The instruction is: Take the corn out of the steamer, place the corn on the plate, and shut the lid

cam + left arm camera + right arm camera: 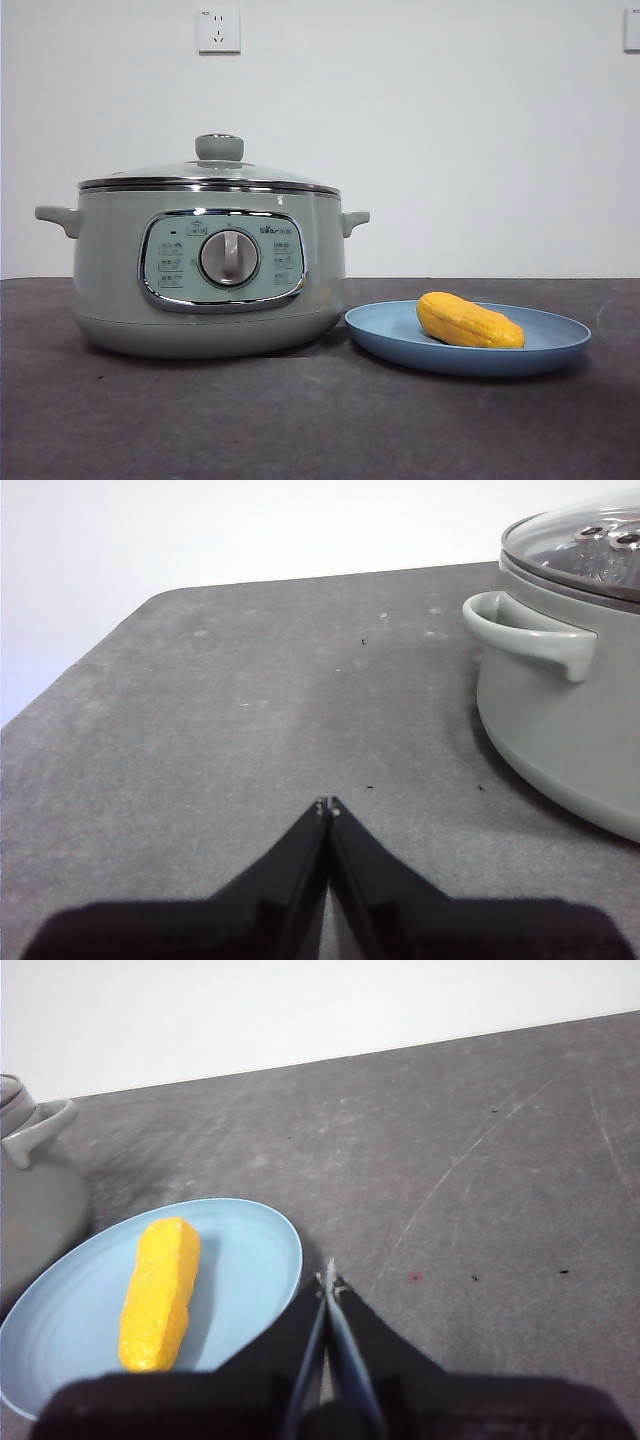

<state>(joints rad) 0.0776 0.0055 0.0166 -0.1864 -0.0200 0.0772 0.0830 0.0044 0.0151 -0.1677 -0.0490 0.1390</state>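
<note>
The sage-green steamer [210, 270] stands at the left of the table with its glass lid [212, 172] seated on the chrome rim. To its right, the yellow-orange corn [468, 321] lies on the light-blue plate [560, 345]. In the right wrist view the corn [158, 1294] rests lengthwise in the plate [250, 1250], and my right gripper [330, 1282] is shut and empty just beside the plate's rim. My left gripper [327, 806] is shut and empty over bare table, off to the side of the steamer [560, 710] near its handle [530, 635]. Neither arm shows in the front view.
A dark grey tabletop [320, 420] runs to a white wall with a socket [218, 30]. The table's far corner and edge show in the left wrist view [150, 600]. Bare table lies beyond the plate [480, 1160].
</note>
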